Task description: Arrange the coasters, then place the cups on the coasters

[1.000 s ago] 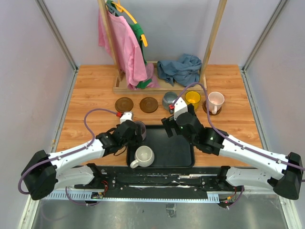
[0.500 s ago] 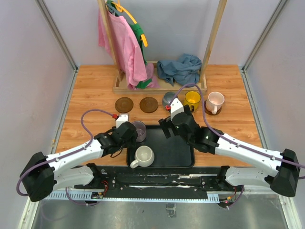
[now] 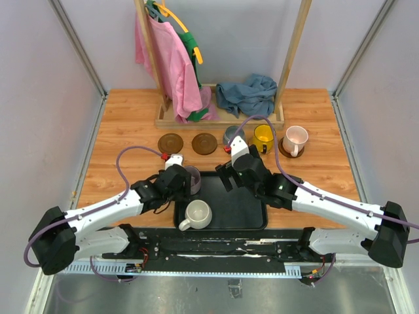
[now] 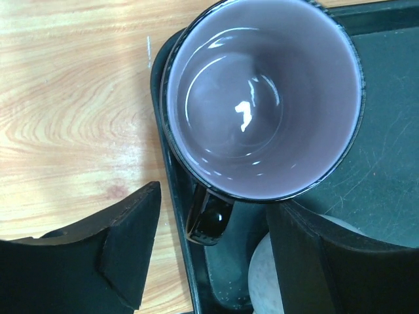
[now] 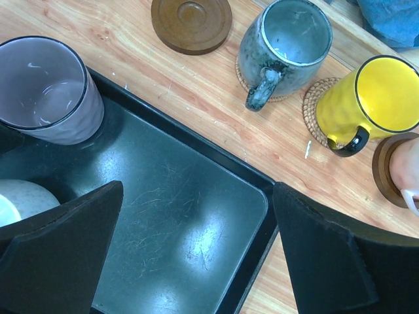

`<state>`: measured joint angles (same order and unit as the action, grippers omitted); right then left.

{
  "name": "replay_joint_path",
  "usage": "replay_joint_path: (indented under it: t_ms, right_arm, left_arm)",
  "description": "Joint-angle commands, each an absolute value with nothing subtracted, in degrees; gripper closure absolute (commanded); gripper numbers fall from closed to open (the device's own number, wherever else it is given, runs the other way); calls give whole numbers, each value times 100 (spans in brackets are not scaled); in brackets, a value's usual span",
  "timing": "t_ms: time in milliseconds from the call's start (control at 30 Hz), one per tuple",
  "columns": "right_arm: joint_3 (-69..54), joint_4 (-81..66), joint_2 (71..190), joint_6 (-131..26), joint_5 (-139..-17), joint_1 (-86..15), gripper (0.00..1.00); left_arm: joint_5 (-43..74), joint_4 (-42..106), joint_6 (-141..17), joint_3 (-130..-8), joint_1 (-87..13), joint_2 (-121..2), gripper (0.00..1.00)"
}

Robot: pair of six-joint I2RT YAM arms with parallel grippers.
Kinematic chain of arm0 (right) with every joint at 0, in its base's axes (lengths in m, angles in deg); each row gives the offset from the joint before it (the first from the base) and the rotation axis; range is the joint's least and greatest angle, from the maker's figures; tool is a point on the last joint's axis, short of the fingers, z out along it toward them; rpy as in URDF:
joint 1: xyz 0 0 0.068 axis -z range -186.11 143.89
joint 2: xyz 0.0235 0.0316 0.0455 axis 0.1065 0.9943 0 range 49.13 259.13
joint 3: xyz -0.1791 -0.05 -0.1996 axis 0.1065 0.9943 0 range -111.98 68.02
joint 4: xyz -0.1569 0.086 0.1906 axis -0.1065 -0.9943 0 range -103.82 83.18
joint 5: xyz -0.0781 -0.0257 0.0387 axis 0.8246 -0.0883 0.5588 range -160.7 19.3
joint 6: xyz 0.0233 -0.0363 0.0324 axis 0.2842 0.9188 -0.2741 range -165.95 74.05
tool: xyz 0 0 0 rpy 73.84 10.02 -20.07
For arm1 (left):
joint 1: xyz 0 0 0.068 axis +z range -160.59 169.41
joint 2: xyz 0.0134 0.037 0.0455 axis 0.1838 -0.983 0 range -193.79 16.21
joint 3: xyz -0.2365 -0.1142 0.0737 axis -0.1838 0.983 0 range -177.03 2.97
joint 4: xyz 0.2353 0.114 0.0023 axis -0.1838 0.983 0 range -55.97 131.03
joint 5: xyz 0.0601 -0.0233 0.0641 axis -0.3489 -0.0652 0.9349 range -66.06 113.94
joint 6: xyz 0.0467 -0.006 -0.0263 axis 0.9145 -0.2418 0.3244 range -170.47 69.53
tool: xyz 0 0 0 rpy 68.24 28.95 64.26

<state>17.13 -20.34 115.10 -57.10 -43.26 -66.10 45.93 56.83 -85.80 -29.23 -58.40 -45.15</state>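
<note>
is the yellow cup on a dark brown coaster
No, the yellow cup sits on a tan woven coaster.

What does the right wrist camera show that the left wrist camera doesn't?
Only the right wrist camera shows the grey-blue mug, the yellow mug and a dark brown coaster. Only the left wrist camera shows the purple mug's handle. Both show the purple mug, the black tray and the wooden table.

Wooden table bore: black tray at near edge; row of coasters beyond, two bare; wooden rack base; blue cloth.
</note>
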Motion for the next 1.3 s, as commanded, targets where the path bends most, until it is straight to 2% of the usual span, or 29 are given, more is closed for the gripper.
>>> replay_joint_path:
  t_ms: [0, 267, 833, 1100, 1200, 1267]
  right_arm:
    - [1637, -1916, 11433, -5804, -4362, -6531, 2]
    - [1796, -1783, 11336, -5786, -4444, -6526, 2]
    - [1885, -1640, 11392, -5799, -4458, -6526, 2]
    - [1889, -1638, 11465, -5836, -4676, -6526, 2]
    - [1898, -1640, 11457, -5865, -4696, -6526, 2]
    - [1927, -1636, 11440, -5870, -4704, -6526, 2]
  left_arm:
    - [4391, 5627, -8068, -3277, -5840, -4672, 32]
    - [4319, 5926, -7613, -3640, -5840, -5140, 41]
    - [4412, 6092, -7528, -3782, -5840, -5656, 44]
    - [4472, 6008, -7576, -3751, -5840, -5735, 64]
    - [4476, 5990, -7633, -3721, -5840, -5810, 75]
    - [4476, 5987, -7680, -3714, -5840, -5867, 87]
